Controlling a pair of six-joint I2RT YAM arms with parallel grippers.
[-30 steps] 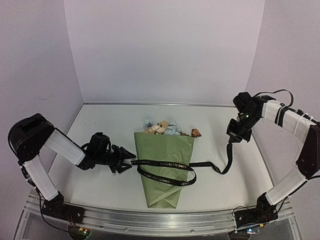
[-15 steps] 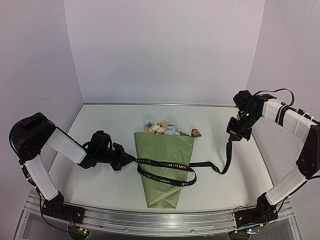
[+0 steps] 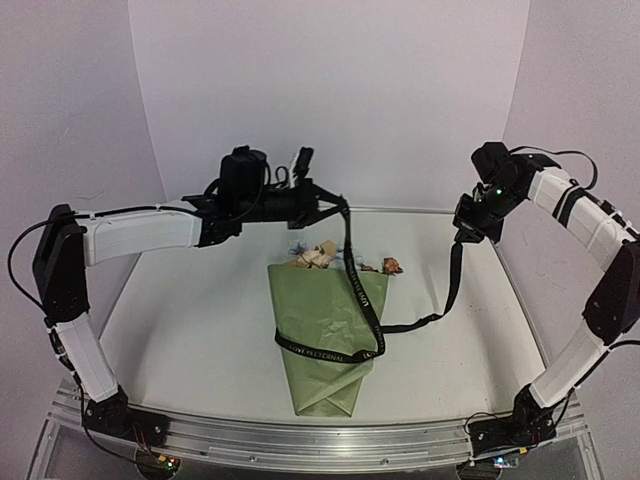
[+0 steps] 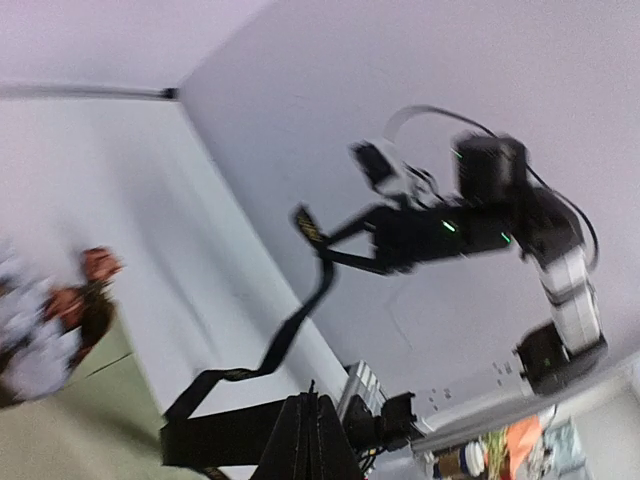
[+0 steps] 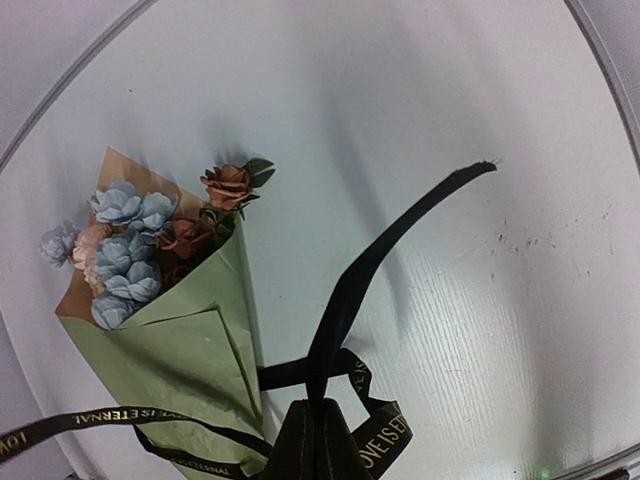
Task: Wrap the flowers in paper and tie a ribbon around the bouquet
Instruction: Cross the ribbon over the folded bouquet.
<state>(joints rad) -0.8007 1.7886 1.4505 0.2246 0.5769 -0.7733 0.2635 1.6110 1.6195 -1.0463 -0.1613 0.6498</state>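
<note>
Ribbon (image 3: 351, 268) is pinched by my left gripper (image 3: 340, 206) high above the bouquet (image 3: 325, 330) and by my right gripper (image 3: 462, 234) beside it, and it seems to loop around the bouquet's middle.

The overhead camera sits high behind the arm bases (image 3: 105, 412) at the near edge and looks down and forward across the whole table (image 3: 190, 320) to the far wall (image 3: 330, 100). The left wrist camera, high near the far side, faces right and catches the right arm (image 4: 480, 215), blurred. The right wrist camera looks steeply down from the far right, closer in. All three views share the bouquet (image 5: 170, 330) and the ribbon (image 5: 350, 280).
</note>
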